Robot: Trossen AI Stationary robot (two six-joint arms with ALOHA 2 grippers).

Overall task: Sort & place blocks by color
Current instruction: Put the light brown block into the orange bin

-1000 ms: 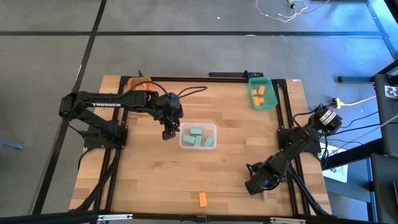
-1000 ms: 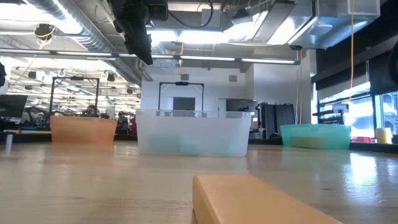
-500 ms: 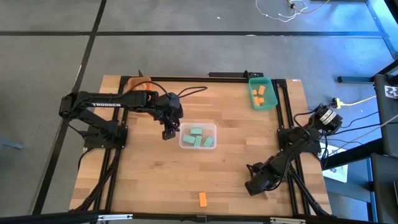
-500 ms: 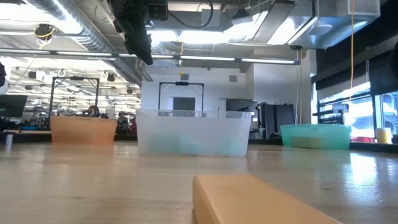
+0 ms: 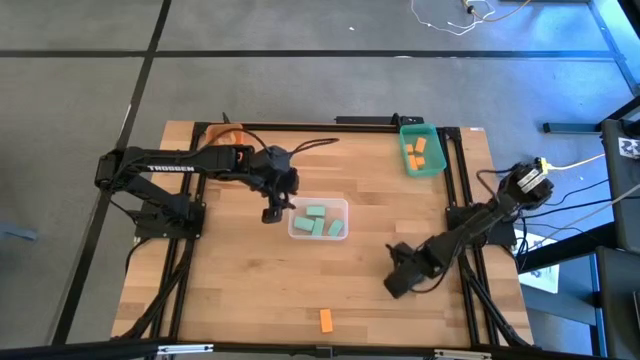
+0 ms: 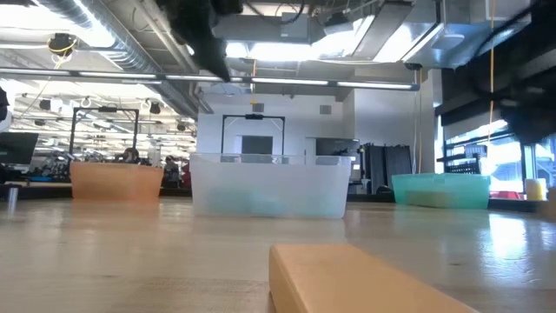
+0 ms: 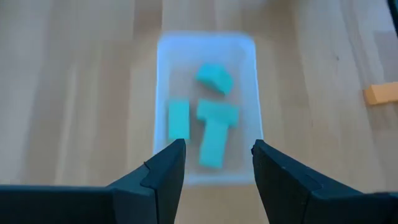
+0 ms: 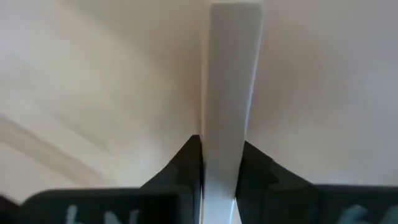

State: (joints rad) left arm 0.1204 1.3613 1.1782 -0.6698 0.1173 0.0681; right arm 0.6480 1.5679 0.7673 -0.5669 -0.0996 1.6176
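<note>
High view first: the left gripper (image 5: 271, 213) hangs just beside the clear tray (image 5: 318, 219), at its left edge, fingers spread with nothing between them. From the left wrist, four mint green blocks (image 7: 212, 127) lie inside that clear tray, and an orange block (image 7: 380, 94) sits on the bare wood well apart from it. More orange blocks (image 5: 417, 151) rest in the teal tray (image 5: 421, 150) at the far right corner of the table (image 5: 240, 290). Over to the right gripper (image 5: 393, 285), low near the table's right side: its fingers (image 8: 186, 158) are pinching a pale tan block (image 8: 229, 93), which sticks out straight ahead between them. An orange tray (image 6: 115, 181) stands far left.
</note>
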